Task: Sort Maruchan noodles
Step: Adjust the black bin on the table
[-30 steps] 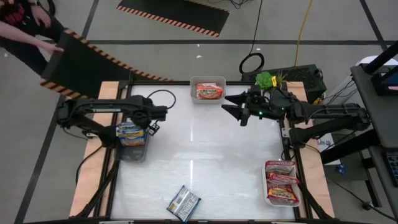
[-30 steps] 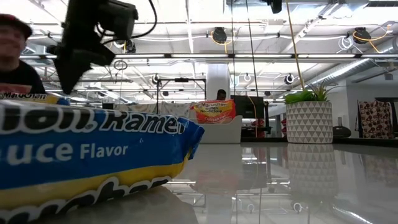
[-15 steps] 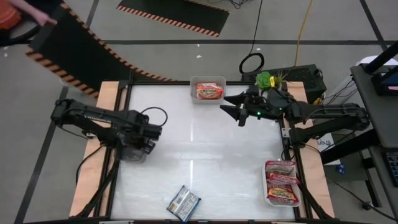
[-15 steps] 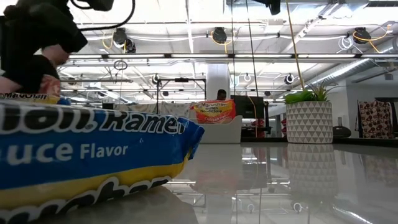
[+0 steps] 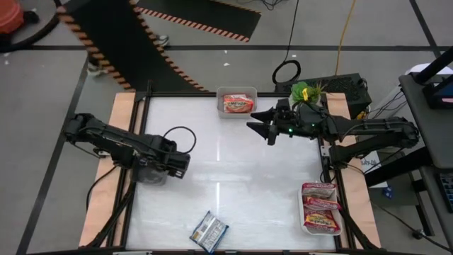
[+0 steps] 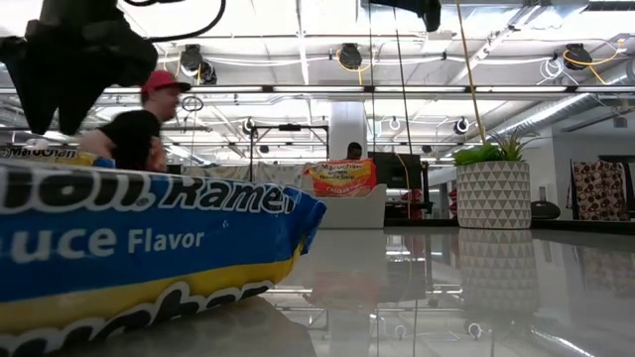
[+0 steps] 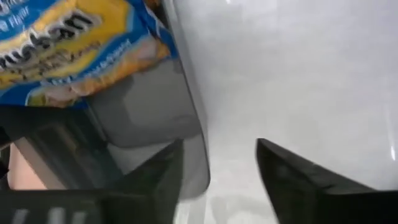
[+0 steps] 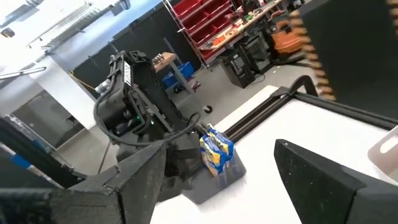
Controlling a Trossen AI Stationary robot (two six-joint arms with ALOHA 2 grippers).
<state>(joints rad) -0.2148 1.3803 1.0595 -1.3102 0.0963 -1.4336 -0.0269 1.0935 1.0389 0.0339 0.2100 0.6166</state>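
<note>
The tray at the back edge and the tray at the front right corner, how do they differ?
The back tray holds one orange-red packet; the front-right tray holds a stack of maroon-and-silver packets. The back tray lies crosswise, the front-right one lengthwise along the table's right edge. Both are light-coloured trays holding noodle packets.

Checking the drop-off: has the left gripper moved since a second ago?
Yes. The left gripper has shifted toward the table's front.

The noodle packet (image 7: 74,46) in the grey tray (image 7: 155,106) is showing blue and yellow. Red-orange packets (image 5: 320,209) are lying in the white tray (image 5: 341,219). A person's cap (image 6: 164,81) is looking red.
</note>
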